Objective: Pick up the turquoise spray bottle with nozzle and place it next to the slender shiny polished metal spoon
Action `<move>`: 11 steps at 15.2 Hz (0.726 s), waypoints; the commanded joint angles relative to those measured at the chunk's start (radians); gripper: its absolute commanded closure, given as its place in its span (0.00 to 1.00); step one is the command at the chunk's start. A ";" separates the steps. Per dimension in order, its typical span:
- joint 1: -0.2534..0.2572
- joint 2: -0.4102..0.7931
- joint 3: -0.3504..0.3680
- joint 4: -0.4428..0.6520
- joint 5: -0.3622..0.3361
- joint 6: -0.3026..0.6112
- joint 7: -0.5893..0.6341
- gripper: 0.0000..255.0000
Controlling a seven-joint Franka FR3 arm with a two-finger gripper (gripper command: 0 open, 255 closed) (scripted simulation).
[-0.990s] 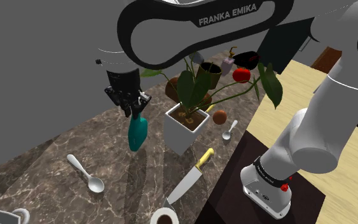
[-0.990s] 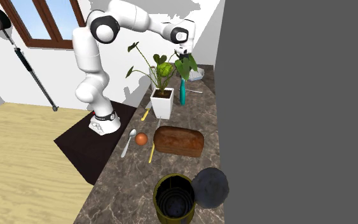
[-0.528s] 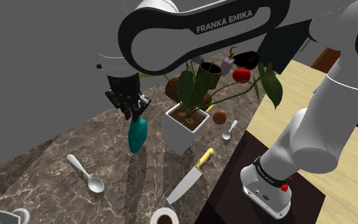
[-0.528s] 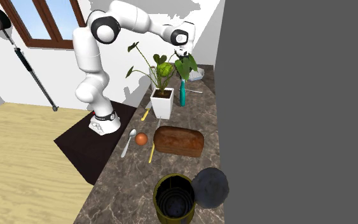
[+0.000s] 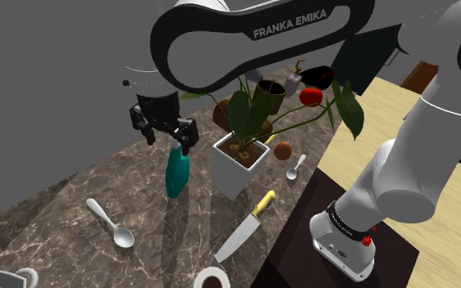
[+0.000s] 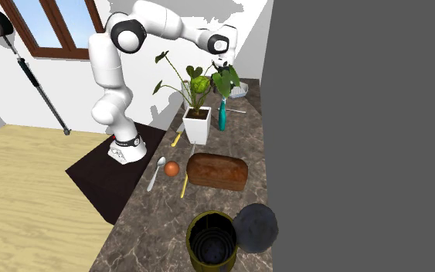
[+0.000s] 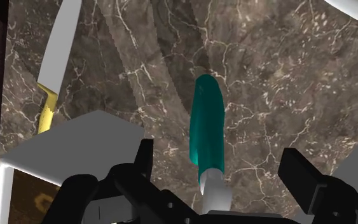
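The 2 black fingers [image 7: 301, 178] stand apart, 1 on each side of the bottle's [image 7: 207, 127] pale nozzle neck. Neither touches it, so nothing is held. The turquoise bottle stands on its own base on the marbled bench [image 5: 56, 221], close to upright. It is about midway between the wall edge and the front edge where the stand sits, just beside the white plant pot [image 5: 239, 159]. The hand hangs above it with the fingers pointing down, which suits a grip on the narrow neck. Leaves crowd the pot side, so coming from above keeps clear of them.

A spoon [image 5: 110, 222] lies near the bottle but apart from it, further along the bench towards the shoulder view's lower left. A 2nd spoon [image 5: 296, 168] lies by the front edge next to an orange ball [image 5: 282, 150] — which spoon the task means I cannot tell. A knife [image 5: 245, 229] with a yellow handle lies near the front edge.

The only readable writing is "FRANKA EMIKA" in white capitals on the arm's [image 5: 220, 57] dark band.
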 commanded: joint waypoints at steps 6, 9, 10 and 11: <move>0.004 -0.008 0.004 0.106 0.008 -0.112 -0.008 0.00; 0.004 -0.008 0.004 0.106 0.008 -0.112 -0.008 0.00; 0.004 -0.008 0.004 0.106 0.008 -0.112 -0.008 0.00; 0.004 -0.008 0.004 0.106 0.008 -0.112 -0.008 0.00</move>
